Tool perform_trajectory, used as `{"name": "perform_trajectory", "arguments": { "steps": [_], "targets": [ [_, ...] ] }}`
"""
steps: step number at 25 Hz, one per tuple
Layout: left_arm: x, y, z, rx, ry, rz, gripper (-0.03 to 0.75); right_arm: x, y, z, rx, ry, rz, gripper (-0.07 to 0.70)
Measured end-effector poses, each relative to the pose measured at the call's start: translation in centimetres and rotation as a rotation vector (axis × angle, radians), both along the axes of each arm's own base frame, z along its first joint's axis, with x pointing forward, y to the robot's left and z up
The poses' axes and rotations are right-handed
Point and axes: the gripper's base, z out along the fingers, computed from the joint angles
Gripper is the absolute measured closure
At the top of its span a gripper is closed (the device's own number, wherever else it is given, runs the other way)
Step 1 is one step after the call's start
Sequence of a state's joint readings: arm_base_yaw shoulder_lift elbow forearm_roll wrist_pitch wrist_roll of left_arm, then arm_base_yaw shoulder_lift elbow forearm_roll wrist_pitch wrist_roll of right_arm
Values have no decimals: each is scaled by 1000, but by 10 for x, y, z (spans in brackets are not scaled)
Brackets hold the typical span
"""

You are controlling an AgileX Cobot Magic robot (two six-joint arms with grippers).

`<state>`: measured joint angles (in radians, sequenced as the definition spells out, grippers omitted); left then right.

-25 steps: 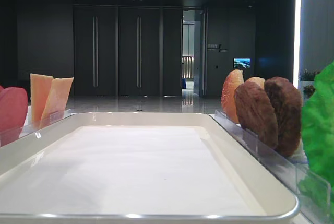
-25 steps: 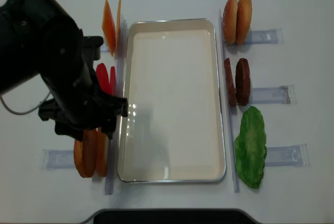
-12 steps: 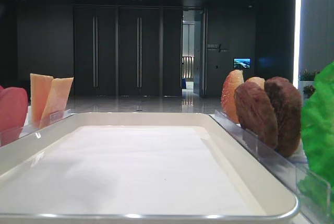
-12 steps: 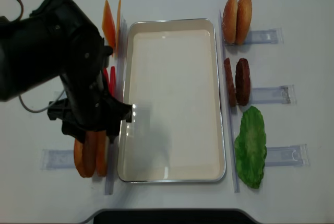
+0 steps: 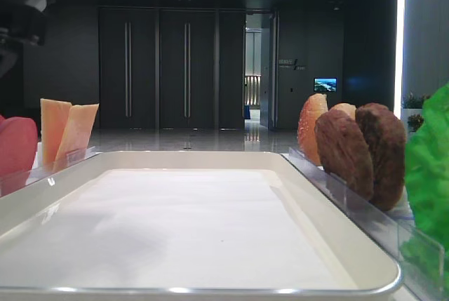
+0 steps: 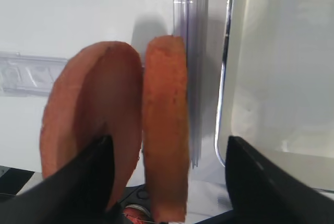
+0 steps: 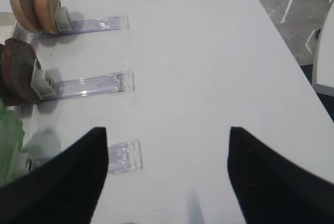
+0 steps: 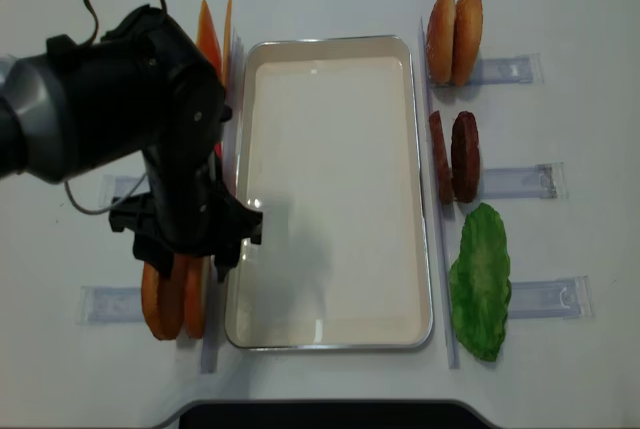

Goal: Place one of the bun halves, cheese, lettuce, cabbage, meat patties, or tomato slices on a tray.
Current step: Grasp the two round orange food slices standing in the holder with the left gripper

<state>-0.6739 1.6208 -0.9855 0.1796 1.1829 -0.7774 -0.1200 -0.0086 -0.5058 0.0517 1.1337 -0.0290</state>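
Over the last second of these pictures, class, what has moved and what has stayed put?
The left arm has moved down, and its gripper now hangs over the left pair of buns, jaws open, holding nothing. Nothing was picked up or let go. The tray, cheese, patties, lettuce and right buns stayed where they were.

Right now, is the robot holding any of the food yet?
No. The left gripper hangs open around the bun half nearer the tray without pinching it, and the right gripper is open over bare table.
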Motion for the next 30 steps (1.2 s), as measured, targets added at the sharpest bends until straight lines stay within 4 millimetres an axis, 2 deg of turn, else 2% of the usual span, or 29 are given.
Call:
{"name": "perform_trajectory", "arguments": {
  "steps": [4,6,13,14,22,30],
  "targets": [
    [2,-2,-3,-3,-4,-6,216,0,0,0,0,0,0,166],
    [3,-2,-4,0,-4,-8,253,0,0,0,0,0,0,166],
    [3,-2,-6,8,-3,-12,538,0,0,0,0,0,0,166],
    [3,-1,-6,10,-4,-13,560,0,0,0,0,0,0,166],
    [2,0,-2,6,-11,-16,571,0,0,0,1,0,0,166],
    [-15,9,42,-124,-114,6,573,0,0,0,1,0,0,166]
  ]
}}
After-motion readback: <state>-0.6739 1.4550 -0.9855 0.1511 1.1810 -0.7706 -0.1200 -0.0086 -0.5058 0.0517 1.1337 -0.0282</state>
